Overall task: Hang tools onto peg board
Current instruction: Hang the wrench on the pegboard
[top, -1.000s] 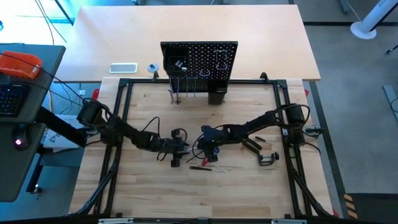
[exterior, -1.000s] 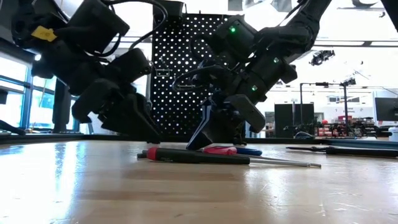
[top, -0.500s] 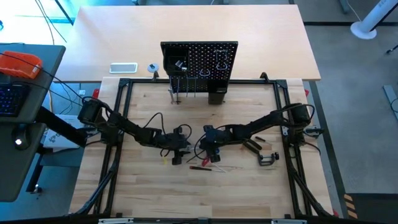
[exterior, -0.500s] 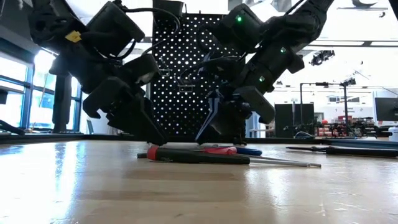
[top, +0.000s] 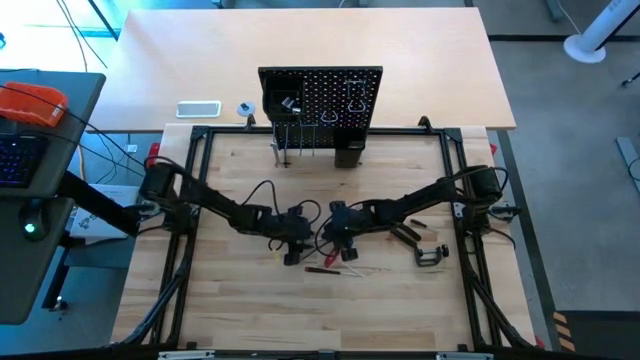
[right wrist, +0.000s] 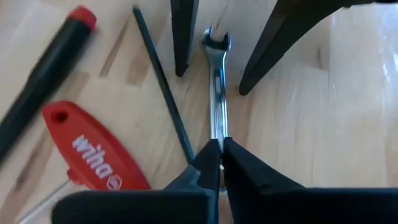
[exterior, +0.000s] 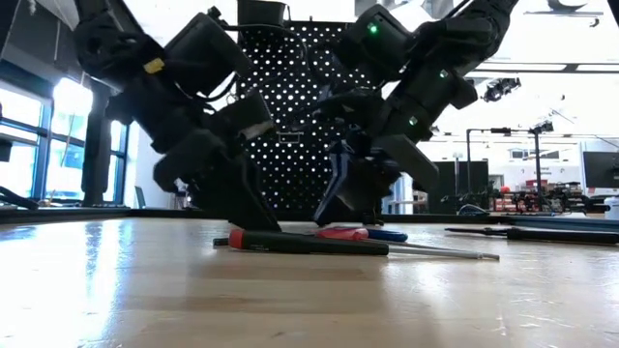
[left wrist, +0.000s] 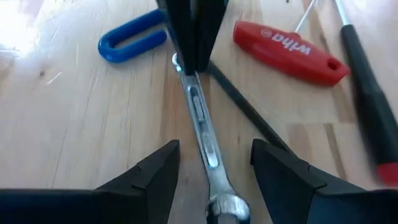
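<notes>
Both arms are down over the middle of the desk point(top: 250, 310), nose to nose over 1 silver wrench point(left wrist: 204, 127). The right pincer point(right wrist: 217, 163) is pinched together on one end of it, fingers nearly closed on the thin shank. The left pincer point(left wrist: 214, 171) faces it with fingers spread apart, straddling the other end without touching.

The wrench is held just above the wood, right beside the red T-handle hex key point(left wrist: 289, 50), a blue handle point(left wrist: 132, 42) and the black-and-red screwdriver point(exterior: 302, 243) — a crowded patch.

What worries me is the handover. If the left closes while the right holds that narrow edge, the wrench could twist or pop loose, I'd guess. The 2 pincers are also very close, so a small misjudged move might knock them together or sweep the neighbouring tools aside. The peg board point(top: 320, 100) stands well away at the far edge, so a weak hold has a long carry to survive.
</notes>
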Motion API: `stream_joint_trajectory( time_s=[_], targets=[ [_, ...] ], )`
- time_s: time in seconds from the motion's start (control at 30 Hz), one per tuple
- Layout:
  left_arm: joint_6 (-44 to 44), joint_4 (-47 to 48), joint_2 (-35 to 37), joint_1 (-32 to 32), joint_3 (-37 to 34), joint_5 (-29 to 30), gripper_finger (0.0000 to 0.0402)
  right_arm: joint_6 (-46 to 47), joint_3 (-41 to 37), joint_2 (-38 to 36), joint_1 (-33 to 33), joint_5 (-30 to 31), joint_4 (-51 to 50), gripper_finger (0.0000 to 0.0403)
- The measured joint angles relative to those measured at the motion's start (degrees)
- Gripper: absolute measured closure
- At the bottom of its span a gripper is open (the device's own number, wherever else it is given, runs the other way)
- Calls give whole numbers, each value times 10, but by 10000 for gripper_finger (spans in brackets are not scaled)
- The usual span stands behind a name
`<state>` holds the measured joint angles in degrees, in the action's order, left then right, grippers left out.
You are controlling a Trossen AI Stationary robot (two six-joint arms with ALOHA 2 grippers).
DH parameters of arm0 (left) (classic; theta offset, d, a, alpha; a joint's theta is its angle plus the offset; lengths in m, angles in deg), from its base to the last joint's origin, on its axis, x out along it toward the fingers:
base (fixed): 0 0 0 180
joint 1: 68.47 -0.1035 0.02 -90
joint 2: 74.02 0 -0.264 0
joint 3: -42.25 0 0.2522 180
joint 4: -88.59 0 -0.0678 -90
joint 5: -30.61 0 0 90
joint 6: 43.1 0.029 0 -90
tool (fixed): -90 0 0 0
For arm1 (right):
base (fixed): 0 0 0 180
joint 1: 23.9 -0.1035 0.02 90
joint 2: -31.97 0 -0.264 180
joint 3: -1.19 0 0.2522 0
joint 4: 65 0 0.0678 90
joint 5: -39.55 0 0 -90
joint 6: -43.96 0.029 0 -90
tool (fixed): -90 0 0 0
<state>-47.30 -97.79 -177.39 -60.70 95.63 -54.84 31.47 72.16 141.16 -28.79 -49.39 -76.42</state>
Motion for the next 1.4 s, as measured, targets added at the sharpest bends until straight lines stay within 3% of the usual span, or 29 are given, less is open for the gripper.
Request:
stream_joint_trajectory(
  time_s=[0.23,0.4,0.63,0.8,0.93,1.4],
  targets=[
    [0,-5,-25,0,18,4,209,6,1,0,5,17,-25,301],
    [0,0,-26,-3,19,8,217,15,2,4,19,11,-39,281],
    [-1,3,-27,-11,19,4,262,21,3,16,35,-48,-38,322],
    [13,3,-27,-14,19,4,299,9,4,20,35,-47,-30,387],
    [13,3,-27,-15,19,10,319,5,2,19,26,-34,-26,396],
    [19,7,-28,-20,19,26,271,-11,17,15,-6,20,-32,402]
  ],
)
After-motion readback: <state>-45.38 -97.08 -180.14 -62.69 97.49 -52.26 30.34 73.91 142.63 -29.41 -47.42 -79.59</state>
